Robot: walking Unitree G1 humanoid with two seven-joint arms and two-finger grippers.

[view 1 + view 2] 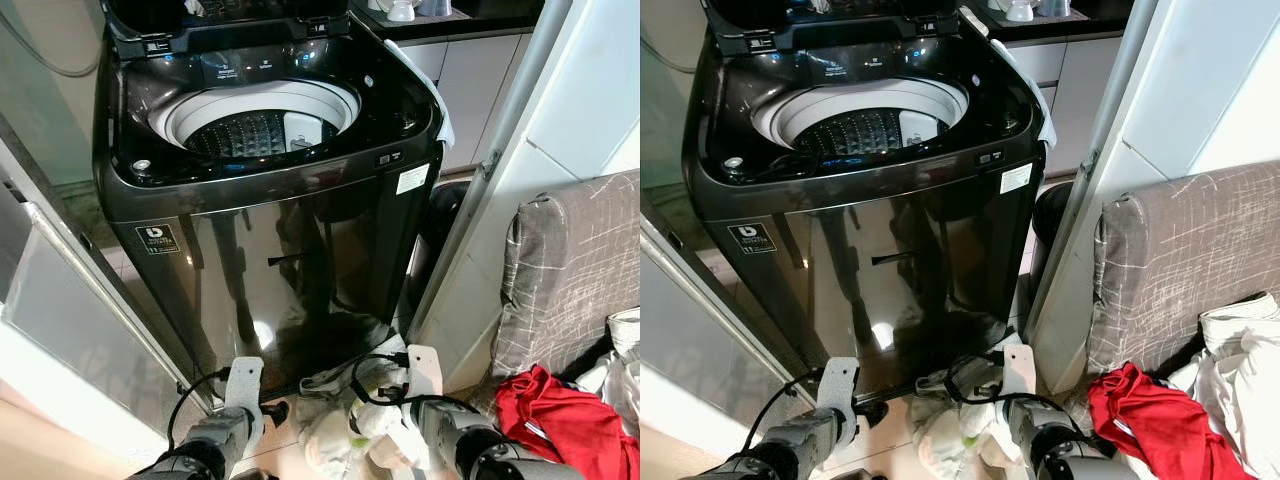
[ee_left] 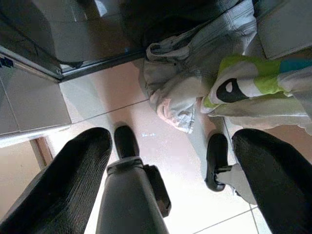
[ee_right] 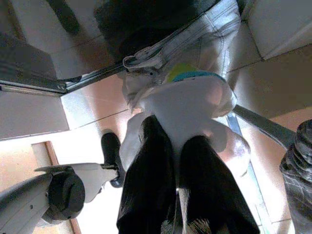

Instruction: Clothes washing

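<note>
R gripper [image 3: 170,161] pinching white garment [image 3: 185,105] off floor pile.

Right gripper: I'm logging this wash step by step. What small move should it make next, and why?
Probably lift. The right gripper looks closed on the white garment from the floor pile, and the washing machine stands open-lidded just ahead, so raising the garment toward the drum seems next.

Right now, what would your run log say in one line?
washer: lid open | right gripper: shut on white garment from floor pile | left gripper: open, above floor | red garment: on sofa
</note>
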